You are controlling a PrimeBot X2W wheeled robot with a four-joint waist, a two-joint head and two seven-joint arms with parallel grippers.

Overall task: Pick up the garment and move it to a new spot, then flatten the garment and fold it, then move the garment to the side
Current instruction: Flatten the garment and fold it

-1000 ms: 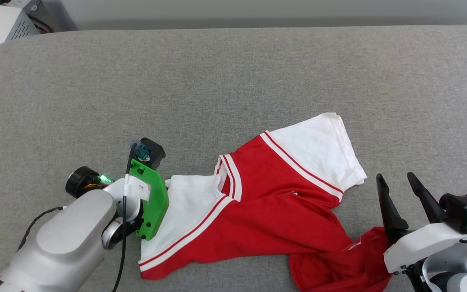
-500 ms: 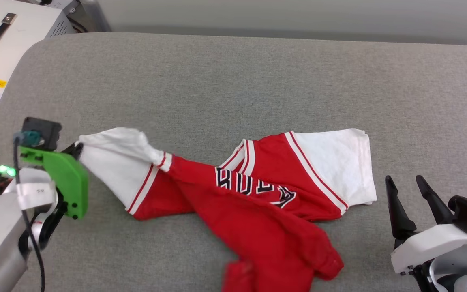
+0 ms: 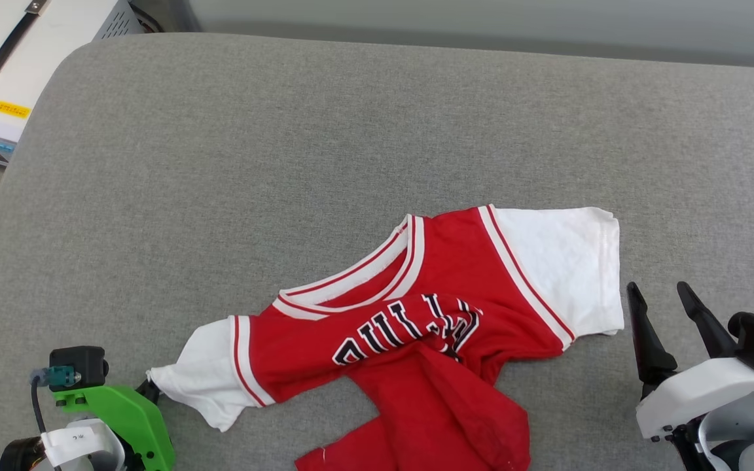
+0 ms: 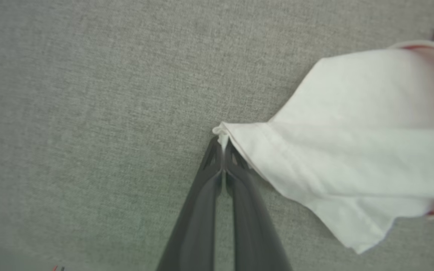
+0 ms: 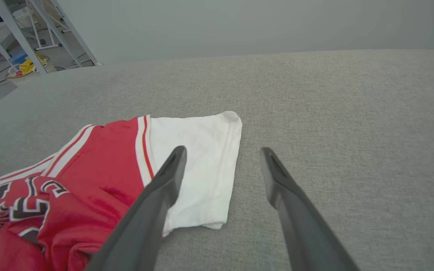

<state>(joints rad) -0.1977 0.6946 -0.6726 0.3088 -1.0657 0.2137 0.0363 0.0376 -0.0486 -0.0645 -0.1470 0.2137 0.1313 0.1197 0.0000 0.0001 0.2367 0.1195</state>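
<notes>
Seen once from above, twice from the wrists.
From the head, looks forward and down over the grey desk (image 3: pixel 377 118); from the left wrist, stares close along the left end effector (image 4: pixel 222 145) at it; from the right, skims low along the right end effector (image 5: pixel 223 152) toward the wall (image 5: pixel 239 26). Shares one garment (image 3: pixel 429 314) sleeve each with the head view.

Light even, diffuse, cool white; scene bright. No hard shadows, no glare. Thin soft shadow under edges of garment (image 3: pixel 455 281) on grey surface (image 3: pixel 351 131). Head view sharp throughout. Left wrist view soft: white sleeve blurred, left hand (image 4: pixel 222 141) smeared toward bottom edge. Right wrist view clear mid-frame; right hand (image 5: pixel 223 149) out of focus near lens; far edge of surface bows, wide-angle.
</notes>
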